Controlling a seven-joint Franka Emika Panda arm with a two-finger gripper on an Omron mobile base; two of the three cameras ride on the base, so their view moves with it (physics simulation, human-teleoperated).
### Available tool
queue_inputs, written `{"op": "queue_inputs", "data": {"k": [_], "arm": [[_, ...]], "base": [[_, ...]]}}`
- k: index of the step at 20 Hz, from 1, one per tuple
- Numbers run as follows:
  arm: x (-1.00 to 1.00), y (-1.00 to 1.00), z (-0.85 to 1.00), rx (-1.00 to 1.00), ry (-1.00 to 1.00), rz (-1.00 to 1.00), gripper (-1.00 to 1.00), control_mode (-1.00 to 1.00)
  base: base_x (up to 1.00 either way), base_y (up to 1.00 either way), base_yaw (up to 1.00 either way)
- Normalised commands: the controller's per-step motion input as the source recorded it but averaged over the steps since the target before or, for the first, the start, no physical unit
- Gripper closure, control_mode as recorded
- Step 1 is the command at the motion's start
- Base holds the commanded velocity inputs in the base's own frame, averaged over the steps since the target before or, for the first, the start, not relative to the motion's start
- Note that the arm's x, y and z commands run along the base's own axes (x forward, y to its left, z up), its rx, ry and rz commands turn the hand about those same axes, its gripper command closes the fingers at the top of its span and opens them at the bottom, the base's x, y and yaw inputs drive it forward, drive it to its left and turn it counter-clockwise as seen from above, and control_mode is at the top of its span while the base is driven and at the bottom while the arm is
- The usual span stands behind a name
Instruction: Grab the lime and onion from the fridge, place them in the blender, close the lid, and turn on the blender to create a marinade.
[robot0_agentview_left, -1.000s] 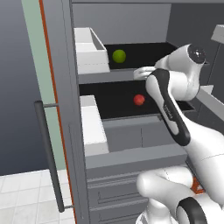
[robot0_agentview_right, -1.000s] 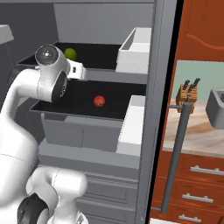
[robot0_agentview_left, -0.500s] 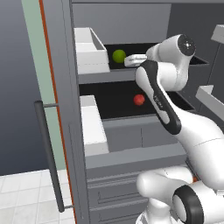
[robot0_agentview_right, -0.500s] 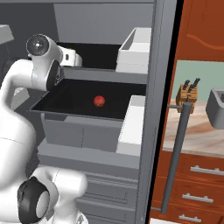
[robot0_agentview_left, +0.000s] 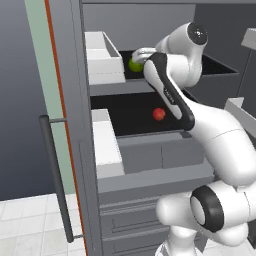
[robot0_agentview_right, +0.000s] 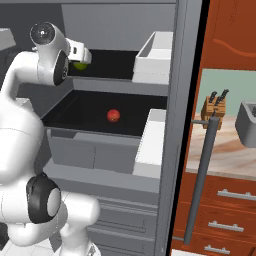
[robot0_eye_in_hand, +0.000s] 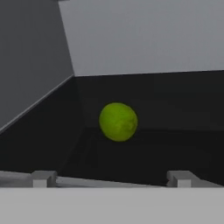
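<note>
Currently the step in hand is the first pickup: reaching for the lime on the upper shelf of the fridge.

Position of parts:
- The lime rests on the black floor of the upper shelf, toward the rear, beside a white door bin.
- The onion lies alone on the lower shelf, well apart from the lime.
- The tool is inside the upper compartment, higher than the lime and pointed at it.

Tool state: the fingers are spread wide. In the hand view one tip rises at each lower corner, with the lime centred between them but farther in. Nothing is pinched and no contact with the lime is visible.

Progress, as a judgement: the task is at an early stage. Neither fruit nor vegetable has left the fridge, and all blender steps remain.

Next move calls for:
1. Advance the tool straight along its present line until the lime sits between the tips.
2. Keep the tips clear of the shelf floor.
3. Press the fingers together on the widest part of the lime.

Caution: the lime is round and smooth. An off-centre approach is likely to nudge it and set it rolling toward the rear wall.
</note>
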Motion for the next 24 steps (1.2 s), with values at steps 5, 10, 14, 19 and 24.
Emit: {"op": "queue_inputs", "data": {"k": [5, 10, 14, 19, 24], "arm": [[0.34, 0.0, -0.14, 0.0, 0.01, 0.0, -1.0, -1.0], [0.35, 0.0, -0.26, 0.0, 0.03, 0.0, -1.0, -1.0], [0.41, 0.01, -0.21, 0.0, 0.04, 0.0, -1.0, -1.0], [0.41, 0.08, -0.1, 0.0, 0.04, 0.0, -1.0, -1.0], [0.36, 0.1, -0.11, 0.0, 0.05, 0.0, -1.0, -1.0]], "base": [[0.0, 0.0, 0.0], [0.0, 0.0, 0.0], [0.0, 0.0, 0.0], [0.0, 0.0, 0.0], [0.0, 0.0, 0.0]]}}
